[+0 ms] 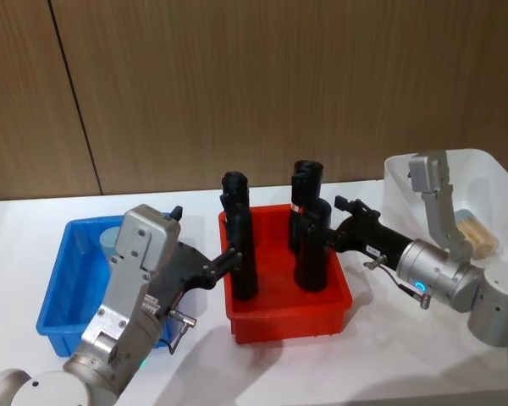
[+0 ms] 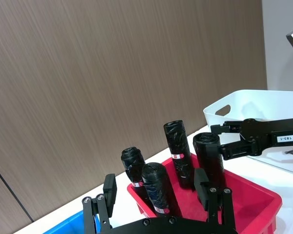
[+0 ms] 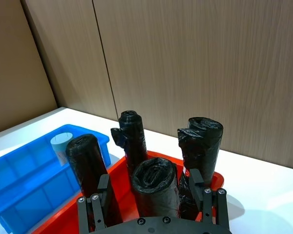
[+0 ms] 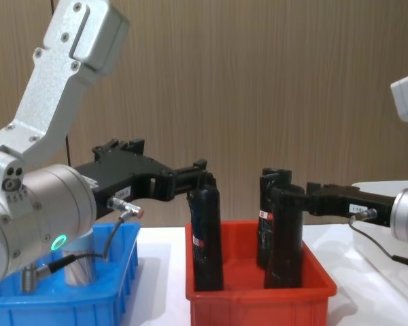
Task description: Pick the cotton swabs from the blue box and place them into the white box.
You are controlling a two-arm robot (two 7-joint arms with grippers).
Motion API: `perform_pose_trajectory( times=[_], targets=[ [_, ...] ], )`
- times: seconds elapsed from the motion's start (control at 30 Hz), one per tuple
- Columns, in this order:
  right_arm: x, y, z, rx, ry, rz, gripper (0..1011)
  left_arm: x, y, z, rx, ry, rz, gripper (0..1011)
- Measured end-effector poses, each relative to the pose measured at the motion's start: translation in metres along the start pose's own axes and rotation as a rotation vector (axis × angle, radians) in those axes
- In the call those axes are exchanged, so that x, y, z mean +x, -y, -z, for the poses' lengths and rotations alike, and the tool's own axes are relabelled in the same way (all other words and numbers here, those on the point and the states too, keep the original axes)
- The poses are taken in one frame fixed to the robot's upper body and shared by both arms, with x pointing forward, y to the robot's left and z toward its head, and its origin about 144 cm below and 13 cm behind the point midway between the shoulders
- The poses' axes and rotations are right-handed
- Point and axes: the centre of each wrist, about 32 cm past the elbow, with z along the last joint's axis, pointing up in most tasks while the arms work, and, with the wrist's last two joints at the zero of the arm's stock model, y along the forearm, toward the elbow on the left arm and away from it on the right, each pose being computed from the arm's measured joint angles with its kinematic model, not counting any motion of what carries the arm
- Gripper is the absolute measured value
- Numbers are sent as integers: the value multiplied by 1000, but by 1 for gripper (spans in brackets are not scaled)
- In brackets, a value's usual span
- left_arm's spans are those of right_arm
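Observation:
The blue box (image 1: pixel 63 283) sits at the table's left, with one cotton swab jar (image 1: pixel 110 240) standing in its far part; the right wrist view shows the jar (image 3: pixel 62 146) in the blue box (image 3: pixel 19 170) too. A second cotton swab jar (image 1: pixel 477 230) lies inside the white box (image 1: pixel 483 173) at the right. My left gripper (image 1: pixel 230 257) is open and hovers at the red bin's left edge, beside a black cylinder. My right gripper (image 1: pixel 342 222) is open at the bin's right side, near the top of another cylinder. Both hold nothing.
Between the two boxes stands a red bin (image 1: pixel 288 317) holding several tall black wrapped cylinders (image 1: pixel 241 245). A wood-panel wall runs behind the table. White tabletop lies bare in front of the bin.

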Motion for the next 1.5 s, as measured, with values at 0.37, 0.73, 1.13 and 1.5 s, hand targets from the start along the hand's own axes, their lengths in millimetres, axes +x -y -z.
perform_pose_trajectory(
  times=[0.37, 0.73, 1.13, 1.5],
  targets=[
    [6, -6, 1, 2, -3, 1, 1001, 0, 0, 0, 0, 0, 0, 1004],
    [9, -11, 3, -9, -4, 0, 1001, 0, 0, 0, 0, 0, 0, 1004],
    [13, -18, 8, -44, 2, -2, 945, 0, 0, 0, 0, 0, 0, 1004],
    [15, -21, 9, -50, 11, -5, 619, 0, 0, 0, 0, 0, 0, 1004]
  ],
)
